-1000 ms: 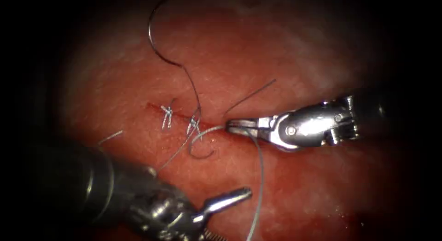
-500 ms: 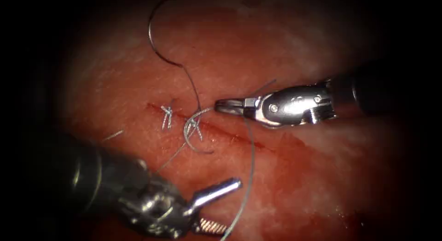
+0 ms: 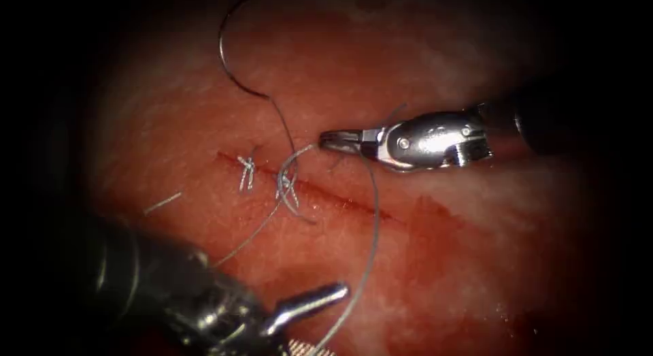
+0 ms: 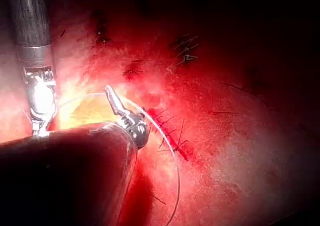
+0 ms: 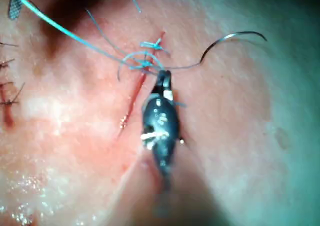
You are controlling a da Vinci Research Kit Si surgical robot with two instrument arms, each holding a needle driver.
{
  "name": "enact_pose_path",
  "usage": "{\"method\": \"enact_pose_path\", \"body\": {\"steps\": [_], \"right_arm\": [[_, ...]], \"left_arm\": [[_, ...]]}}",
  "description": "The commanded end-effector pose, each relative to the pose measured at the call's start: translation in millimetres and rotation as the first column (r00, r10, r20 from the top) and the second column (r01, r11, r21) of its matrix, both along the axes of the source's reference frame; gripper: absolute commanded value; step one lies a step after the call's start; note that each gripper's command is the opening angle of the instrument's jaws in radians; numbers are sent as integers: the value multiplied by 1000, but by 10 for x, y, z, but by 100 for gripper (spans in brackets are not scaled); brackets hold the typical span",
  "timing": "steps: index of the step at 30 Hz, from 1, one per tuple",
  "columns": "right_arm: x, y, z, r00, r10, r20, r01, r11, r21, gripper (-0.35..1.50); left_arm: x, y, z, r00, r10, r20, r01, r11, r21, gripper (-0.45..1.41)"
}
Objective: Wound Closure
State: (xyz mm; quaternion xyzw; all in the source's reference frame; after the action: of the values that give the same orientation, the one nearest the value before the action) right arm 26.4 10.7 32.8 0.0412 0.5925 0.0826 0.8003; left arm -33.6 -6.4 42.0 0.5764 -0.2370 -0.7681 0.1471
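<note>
Right pincer (image 3: 333, 138) clamped on thread (image 3: 371, 220), lifted up and away from the cut (image 3: 340, 201) since a second ago, drawing the thread's curve by the second knot (image 3: 287, 186) taller. Left pincer (image 3: 320, 301) open, holding nothing. Needle (image 3: 235, 73) lying free on tissue (image 3: 442, 261), above the cut. No readable writing.

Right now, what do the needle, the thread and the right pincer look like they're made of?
Needle: thin dark wire, probably steel, lying free on the tissue. Thread: pale, smooth single strand, likely synthetic, held by the right pincer. That pincer: bright polished metal with sharp glints.
</note>
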Motion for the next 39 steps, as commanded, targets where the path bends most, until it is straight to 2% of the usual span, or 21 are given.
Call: {"method": "enact_pose_path", "body": {"steps": [1, 8, 11, 12, 15, 20, 27, 28, 32, 34, 36, 39], "right_arm": [[7, -9, 6, 1000, -1, -1, 1, 1000, 3, -35], [7, -6, 9, 1000, 1, 1, -1, 1000, 1, -35], [9, -6, 10, 1000, 2, 1, -2, 1000, 1, -35], [9, -6, 10, 1000, 0, -1, 0, 1000, 1, -35], [10, -9, 9, 1000, -1, -1, 1, 1000, 1, -35], [11, -12, 8, 1000, -2, -2, 2, 1000, 0, -35], [12, -13, 7, 1000, -2, -3, 2, 1000, 0, -35], [11, -13, 7, 1000, -2, -3, 2, 1000, 0, -35], [12, -14, 8, 1000, -2, -2, 2, 1000, 0, -35], [12, -14, 8, 1000, -2, -2, 2, 1000, 0, -35], [12, -14, 8, 1000, -2, -2, 2, 1000, 0, -35], [12, -14, 8, 1000, -2, -2, 2, 1000, 0, -35]], "left_arm": [[-4, -12, 1, 1000, 10, 3, -10, 1000, -1, 67], [-6, -15, -7, 999, 45, 7, -45, 999, -17, 54], [-3, -13, -8, 999, 50, 10, -50, 999, -21, 37], [-3, -12, -8, 999, 52, 10, -52, 998, -26, 37], [0, -7, -8, 999, 52, 10, -52, 998, -23, 52], [5, -3, -5, 999, 35, -12, -35, 999, -21, 66], [7, -3, 4, 999, 23, -22, -24, 1000, -13, 71], [7, -3, 4, 999, 24, -22, -24, 1000, -14, 62], [7, -5, 2, 999, 24, -22, -24, 1000, -14, -3], [6, -7, -1, 999, 25, -21, -25, 1000, -14, -30], [5, -9, -4, 999, 32, -12, -32, 999, -14, -43], [6, -12, -7, 999, 41, -19, -42, 998, -41, -45]]}}
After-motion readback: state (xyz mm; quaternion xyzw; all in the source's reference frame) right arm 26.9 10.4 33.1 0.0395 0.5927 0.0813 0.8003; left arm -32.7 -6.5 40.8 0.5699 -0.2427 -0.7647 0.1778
